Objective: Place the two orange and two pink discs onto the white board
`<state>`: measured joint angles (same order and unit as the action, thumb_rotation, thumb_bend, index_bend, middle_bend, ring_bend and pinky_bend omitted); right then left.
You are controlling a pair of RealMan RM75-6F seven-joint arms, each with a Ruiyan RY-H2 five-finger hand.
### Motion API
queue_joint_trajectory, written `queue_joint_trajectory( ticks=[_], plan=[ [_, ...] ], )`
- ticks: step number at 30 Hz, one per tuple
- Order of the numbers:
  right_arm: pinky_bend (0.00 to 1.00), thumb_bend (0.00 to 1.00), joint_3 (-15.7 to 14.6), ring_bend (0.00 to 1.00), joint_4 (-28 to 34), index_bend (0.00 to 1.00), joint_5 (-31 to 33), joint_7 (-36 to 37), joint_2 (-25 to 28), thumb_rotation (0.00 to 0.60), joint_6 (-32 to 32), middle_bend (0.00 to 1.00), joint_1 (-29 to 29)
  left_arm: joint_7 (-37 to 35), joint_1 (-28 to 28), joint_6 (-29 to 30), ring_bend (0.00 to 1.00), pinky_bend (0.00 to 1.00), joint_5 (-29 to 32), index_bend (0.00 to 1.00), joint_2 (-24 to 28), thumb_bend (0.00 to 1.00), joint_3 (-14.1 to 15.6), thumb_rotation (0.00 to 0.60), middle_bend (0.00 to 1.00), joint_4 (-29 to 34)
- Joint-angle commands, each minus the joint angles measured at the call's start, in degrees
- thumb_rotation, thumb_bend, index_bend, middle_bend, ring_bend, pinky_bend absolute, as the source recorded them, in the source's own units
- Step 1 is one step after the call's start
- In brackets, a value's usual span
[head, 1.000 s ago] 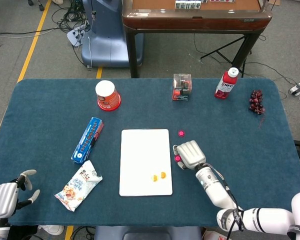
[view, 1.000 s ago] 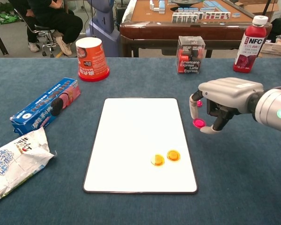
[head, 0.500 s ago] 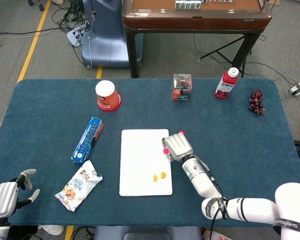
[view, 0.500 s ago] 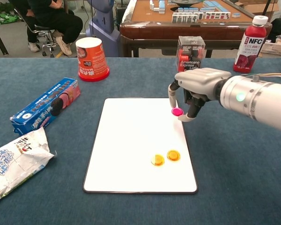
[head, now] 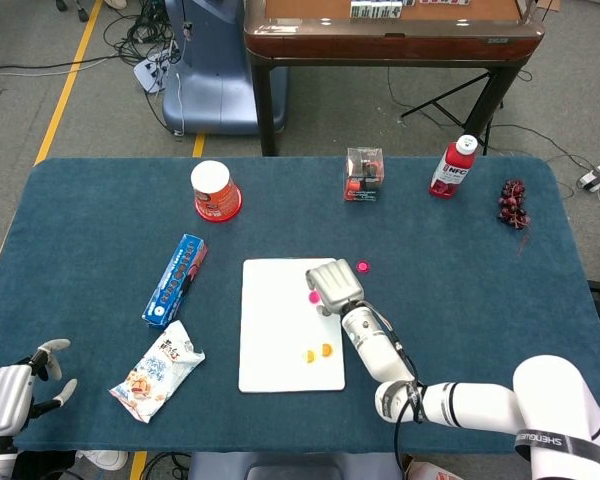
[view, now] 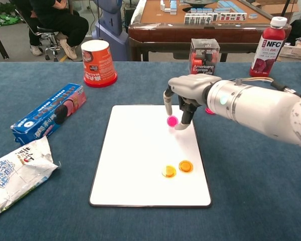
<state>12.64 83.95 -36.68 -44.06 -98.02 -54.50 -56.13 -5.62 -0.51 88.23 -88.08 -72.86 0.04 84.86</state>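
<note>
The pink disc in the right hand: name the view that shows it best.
The chest view: the pink disc shows large, pinched at the fingertips of the right hand over the white board. The head view shows only a small pink spot beside the hand.

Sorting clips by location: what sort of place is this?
Probably a robot lab or test room: cables on the floor, a mahjong table behind the blue work table, and a seated person.

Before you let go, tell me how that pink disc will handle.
The pink disc looks small, thin and flat, so probably light and stiff. Held only at its edges by the right hand, it may slip. On the smooth white board it could slide.
</note>
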Motion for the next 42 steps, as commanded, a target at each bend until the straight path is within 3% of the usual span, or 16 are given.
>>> queue_joint_trajectory(
  ticks=[1,7,14,18,42],
  plan=[
    [1.00,0.09,-0.18,1.00,-0.16,0.46,0.07,0.20,-0.16,0.600,-0.10,1.00,-0.17,-0.11,0.05,0.07,0.58,0.82,0.00,0.35,0.00,0.27,0.01,0.600,0.60,-0.07],
    [1.00,0.01,-0.50,1.00,-0.25,0.41,-0.10,1.01,0.28,0.600,-0.74,1.00,-0.11,-0.14,0.10,0.06,0.58,0.82,-0.06,0.35,-0.05,0.27,0.11,0.600,0.60,-0.14],
    [1.00,0.14,-1.26,1.00,-0.03,0.41,0.63,2.13,3.34,0.600,-2.34,1.00,1.71,-0.02,0.04,0.16,0.58,0.82,-0.07,0.35,0.11,0.27,-0.06,0.600,0.60,0.17],
    [1.00,0.16,-1.52,1.00,-0.96,0.41,2.05,2.32,4.92,0.600,-2.42,1.00,2.46,0.41,-0.31,0.00,0.58,0.82,-0.24,0.35,0.12,0.27,-0.26,0.600,0.60,0.59],
    [1.00,0.16,0.88,1.00,-17.06,0.41,14.94,-0.61,0.82,0.600,4.90,1.00,-1.42,0.29,-0.25,0.01,0.58,0.82,-0.12,0.35,0.07,0.27,-0.07,0.600,0.60,0.49]
  ],
)
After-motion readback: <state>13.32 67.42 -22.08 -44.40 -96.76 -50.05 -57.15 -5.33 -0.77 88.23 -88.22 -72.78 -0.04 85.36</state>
